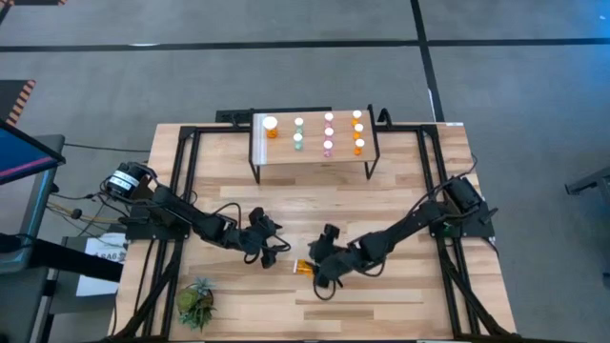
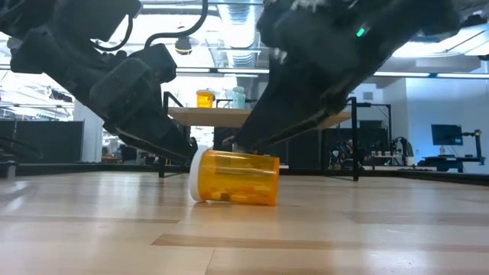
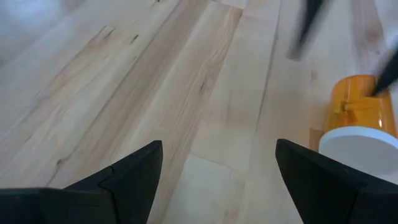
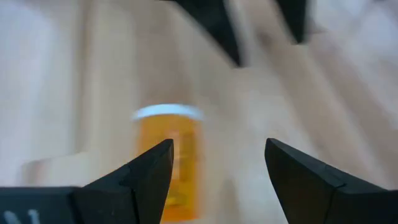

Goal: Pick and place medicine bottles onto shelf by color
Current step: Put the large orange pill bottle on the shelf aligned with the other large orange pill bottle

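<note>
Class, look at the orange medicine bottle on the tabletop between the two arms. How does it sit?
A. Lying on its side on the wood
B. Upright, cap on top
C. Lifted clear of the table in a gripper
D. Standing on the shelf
A: the orange medicine bottle lies on its side on the table, white cap to one end, with neither gripper closed on it.

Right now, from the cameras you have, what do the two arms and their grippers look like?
Both arms are dark, jointed and slim. The left gripper and right gripper each end in two black, wedge-shaped fingers. Loose black cables loop along the links. The left arm carries a round silver-and-black part near its base, and a small green light glows on an arm in the low view.
</note>
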Robot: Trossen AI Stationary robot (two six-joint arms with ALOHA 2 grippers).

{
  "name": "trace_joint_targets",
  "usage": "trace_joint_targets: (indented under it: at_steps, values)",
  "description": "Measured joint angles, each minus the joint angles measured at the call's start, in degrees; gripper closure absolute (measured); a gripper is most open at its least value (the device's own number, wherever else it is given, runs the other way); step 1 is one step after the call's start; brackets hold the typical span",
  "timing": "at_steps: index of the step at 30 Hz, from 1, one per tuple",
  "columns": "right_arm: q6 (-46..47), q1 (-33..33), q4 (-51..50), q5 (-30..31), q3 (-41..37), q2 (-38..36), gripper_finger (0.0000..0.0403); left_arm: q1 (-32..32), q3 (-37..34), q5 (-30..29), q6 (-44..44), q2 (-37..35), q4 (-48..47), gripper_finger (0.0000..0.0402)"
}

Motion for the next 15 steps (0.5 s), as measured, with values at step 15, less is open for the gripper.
trace_joint_targets:
  at_steps: [15]
  values:
    - [3.5, 3.9, -3.3, -3.4, 2.8, 3.0, 0.0127, 0.0, 0.0, -0.1, -0.5, 0.0, -0.1, 0.0101]
